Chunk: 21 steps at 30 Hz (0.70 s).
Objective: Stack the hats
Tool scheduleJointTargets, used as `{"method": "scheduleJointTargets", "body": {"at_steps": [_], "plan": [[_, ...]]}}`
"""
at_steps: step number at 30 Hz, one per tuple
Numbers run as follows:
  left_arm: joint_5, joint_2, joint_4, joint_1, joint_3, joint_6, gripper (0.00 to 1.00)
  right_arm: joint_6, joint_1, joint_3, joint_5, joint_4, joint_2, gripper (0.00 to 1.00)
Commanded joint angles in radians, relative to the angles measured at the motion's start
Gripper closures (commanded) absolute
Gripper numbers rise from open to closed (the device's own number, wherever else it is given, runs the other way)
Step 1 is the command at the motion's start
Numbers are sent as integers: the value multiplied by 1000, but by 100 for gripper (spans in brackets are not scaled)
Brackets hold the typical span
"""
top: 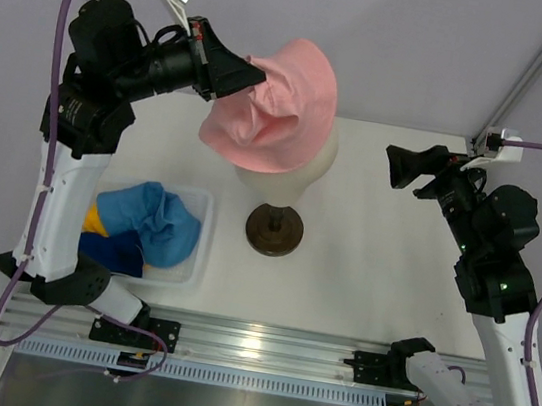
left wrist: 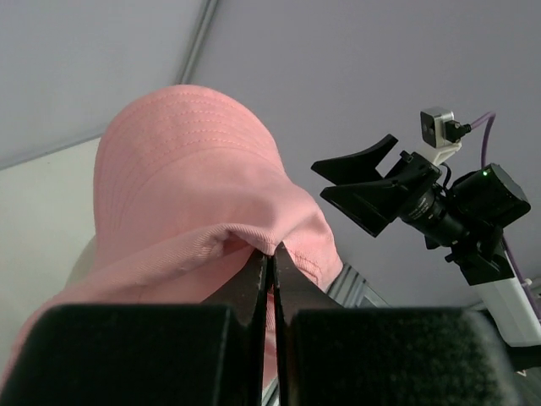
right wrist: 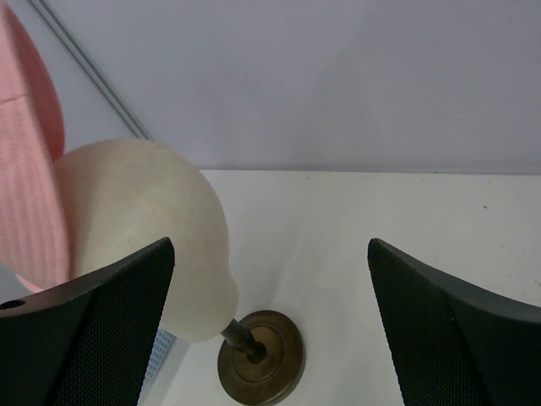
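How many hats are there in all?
4. The pink hat is draped on the head form, pinched by the left end effector. The light blue hat, yellow hat and navy hat lie bunched in the clear tray; more could hide underneath.

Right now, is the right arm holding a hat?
No, the right gripper hangs open and empty, apart from the head form; the left gripper pinches the pink hat.

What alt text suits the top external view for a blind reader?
The left end effector pinches a pink fabric bucket hat partly over a beige head-shaped form on a dark round base. The right end effector is open. A clear plastic tray holds a blue hat, a yellow hat and a navy hat.
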Motion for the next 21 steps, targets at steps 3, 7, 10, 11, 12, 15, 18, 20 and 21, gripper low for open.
{"method": "scheduleJointTargets", "body": {"at_steps": [3,7,10,11,12,15,18,20,21], "plan": [[19,54,150,-76,72,-50,98,86,-5,16,-79,116,-12,1],[-48,147,95,-131,123,10,95,131,-18,33,-157,174,15,1],[-123,178,40,-165,156,56,95,210,-42,36,-284,243,44,1],[-137,184,31,-169,155,64,95,235,-50,36,-317,290,73,1],[-154,187,25,-174,153,67,95,260,-59,38,-343,310,89,1],[-233,198,6,-176,147,70,96,336,-74,43,-430,395,144,2],[-248,203,21,-176,118,55,98,395,-78,7,-493,520,173,4],[-231,210,31,-177,113,50,98,428,-78,0,-516,567,199,4],[-234,214,29,-179,113,52,98,435,-76,4,-530,580,227,4]]}}
